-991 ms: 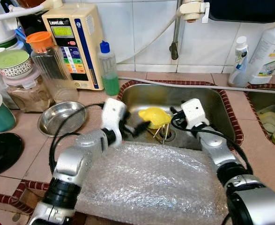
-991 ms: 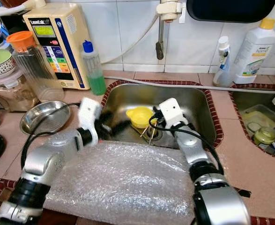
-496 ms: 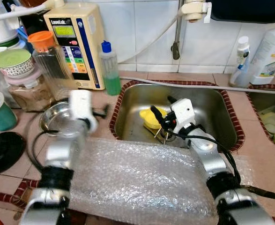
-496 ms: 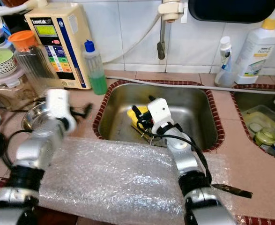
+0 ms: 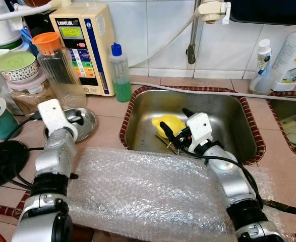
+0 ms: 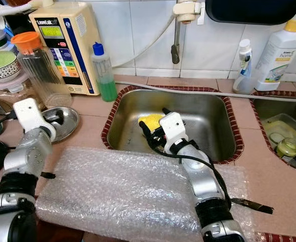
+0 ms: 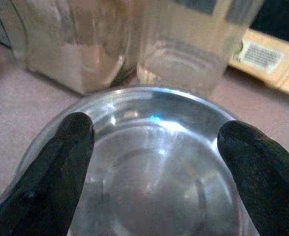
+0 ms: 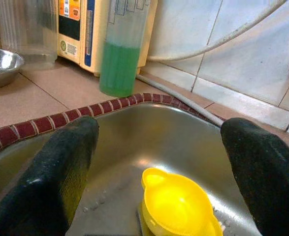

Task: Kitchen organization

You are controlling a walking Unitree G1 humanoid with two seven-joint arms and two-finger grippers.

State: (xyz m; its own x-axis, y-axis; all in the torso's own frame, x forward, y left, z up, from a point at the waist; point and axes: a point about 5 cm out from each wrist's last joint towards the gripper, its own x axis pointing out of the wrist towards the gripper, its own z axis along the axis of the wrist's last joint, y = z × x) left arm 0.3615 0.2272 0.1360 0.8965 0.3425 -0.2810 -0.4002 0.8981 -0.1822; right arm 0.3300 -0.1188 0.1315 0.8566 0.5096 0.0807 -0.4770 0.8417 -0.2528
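A small yellow cup [image 5: 169,123] lies in the steel sink [image 5: 228,116], near the drain. My right gripper [image 5: 176,123] is down in the sink just short of the cup, open, with one finger to each side of the cup [image 8: 178,211]. A shallow steel bowl [image 5: 84,121] sits on the tiled counter left of the sink. My left gripper [image 7: 154,167] hovers open right over this bowl [image 7: 154,147], its fingertips [image 7: 60,167] spread about as wide as the rim. Nothing is held in either gripper.
A bubble wrap sheet [image 5: 148,191] covers the counter's front edge under both arms. Behind the bowl stand an orange-lidded jar [image 5: 57,65], a water ioniser [image 5: 84,45] and a green soap bottle [image 5: 119,75]. The tap [image 5: 193,30] hangs over the sink. White bottles [image 5: 291,55] stand at right.
My left arm has swung left from the sink's edge to above the steel bowl. My right gripper has shifted a little left, closer to the yellow cup.
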